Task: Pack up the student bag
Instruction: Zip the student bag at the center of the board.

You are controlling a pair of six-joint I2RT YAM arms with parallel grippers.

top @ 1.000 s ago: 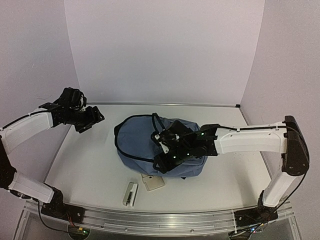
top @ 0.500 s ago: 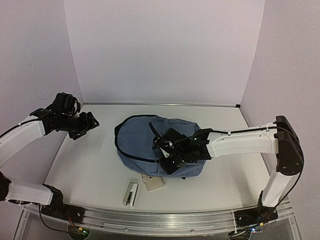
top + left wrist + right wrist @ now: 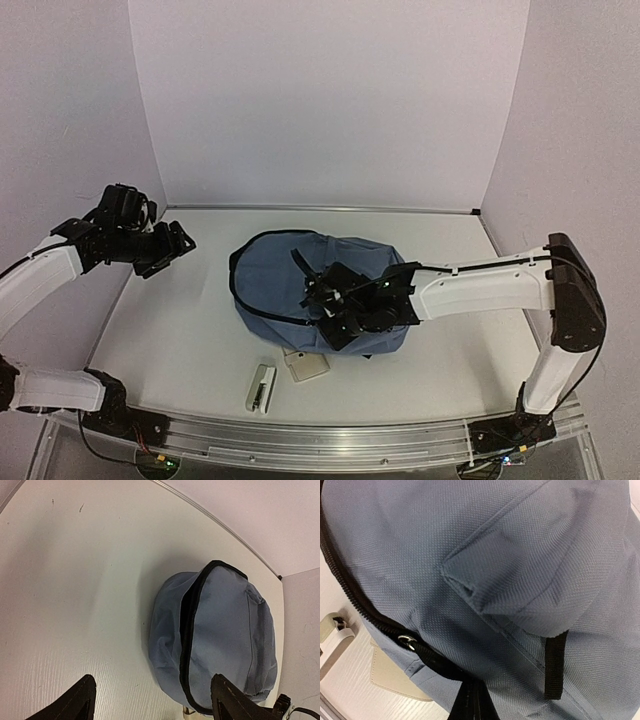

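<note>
The student bag is a slate-blue backpack with black zip trim, lying in the middle of the table. It also shows in the left wrist view and fills the right wrist view. My right gripper rests low on the bag's near side. Its fingers are pressed together on a black pull strap that runs from a small metal ring on the zip. My left gripper hangs open above the table's left side, well apart from the bag, nothing between its fingers.
A flat beige item pokes out from under the bag's near edge, also seen in the right wrist view. A small white stapler-like object lies beside it near the front edge. Walls enclose the table at the left, back and right.
The right gripper has sunk onto the bag, shifted slightly right and closed from open to shut on the pull strap. The left gripper has drawn back a little to the left, still open.
</note>
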